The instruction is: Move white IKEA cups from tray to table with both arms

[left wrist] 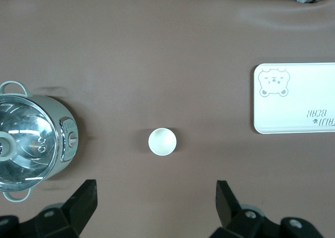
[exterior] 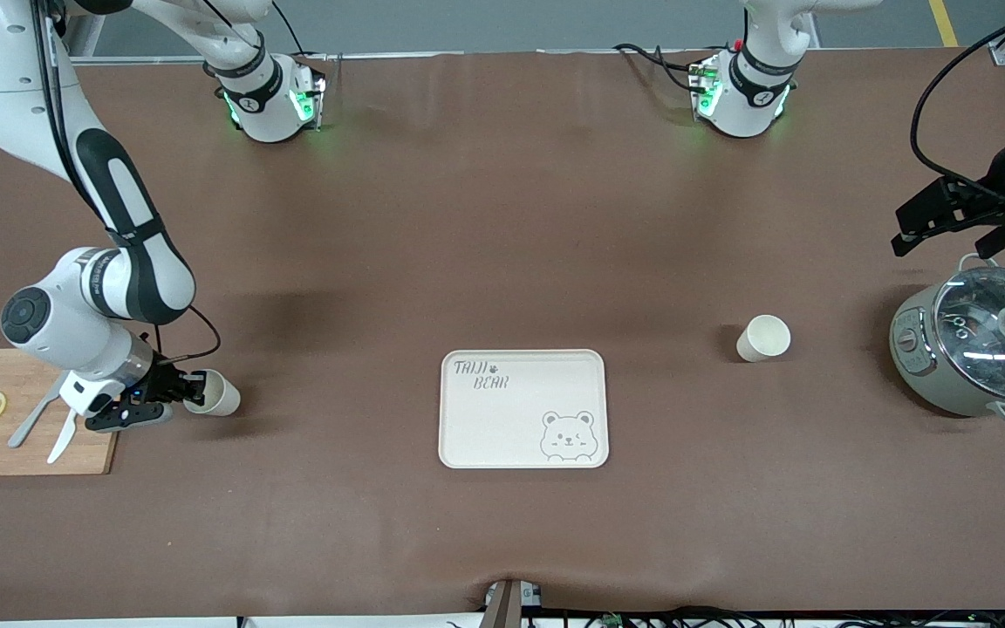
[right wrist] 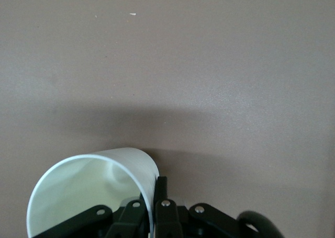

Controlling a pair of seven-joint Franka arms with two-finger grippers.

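- Tray sits nearest the camera, bare, between the two claws.
- Right claw low beside the cutting board, pinched on the rim wall of one cup (cup about upright, whether it touches the table I cannot tell).
- Left claw wide open, empty, raised above the pot; second cup stands upright below it, well clear of the tray.
- Cups look light, stiff, smooth-walled; a rim pinch seems enough, though likely slippery.

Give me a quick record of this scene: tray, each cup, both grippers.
tray: empty, on the table
cup one: upright on the table, toward the left arm's end, beside the pot
cup two: in the right gripper, beside the cutting board
right gripper: shut on cup two's rim
left gripper: open, empty, raised above cup one
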